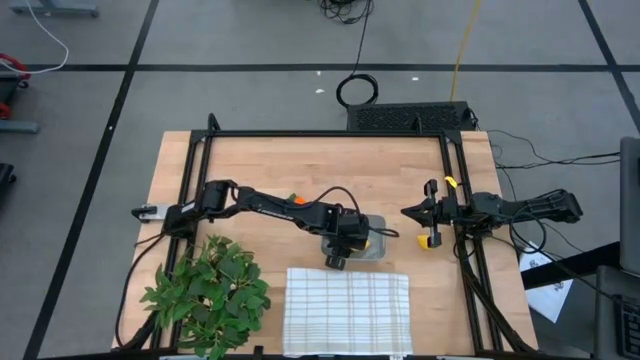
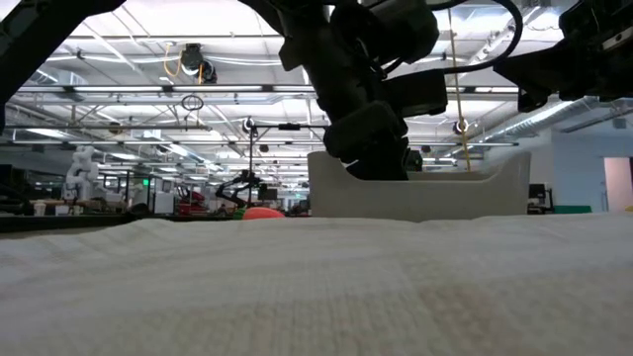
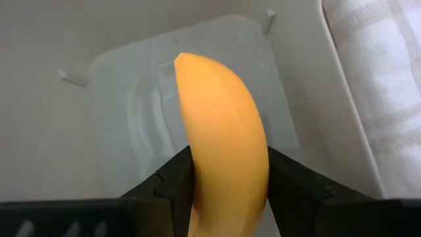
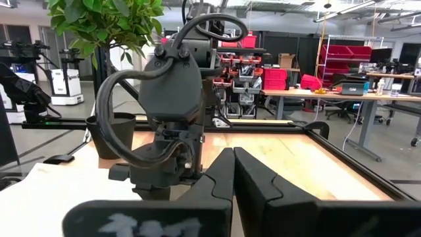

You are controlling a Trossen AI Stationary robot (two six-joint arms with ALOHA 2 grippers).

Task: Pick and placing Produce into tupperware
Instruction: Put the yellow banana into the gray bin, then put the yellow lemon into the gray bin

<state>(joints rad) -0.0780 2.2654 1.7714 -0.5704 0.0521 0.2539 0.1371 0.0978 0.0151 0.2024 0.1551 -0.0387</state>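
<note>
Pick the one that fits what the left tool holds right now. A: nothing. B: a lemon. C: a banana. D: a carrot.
C: in the left wrist view the left tool is shut on the banana, a dark finger on each side of it, right above the tupperware.

A smooth yellow banana (image 3: 223, 131) hangs curved over the shallow clear container (image 3: 118, 85). An orange carrot (image 1: 296, 199) lies on the wood well beside that container.
</note>
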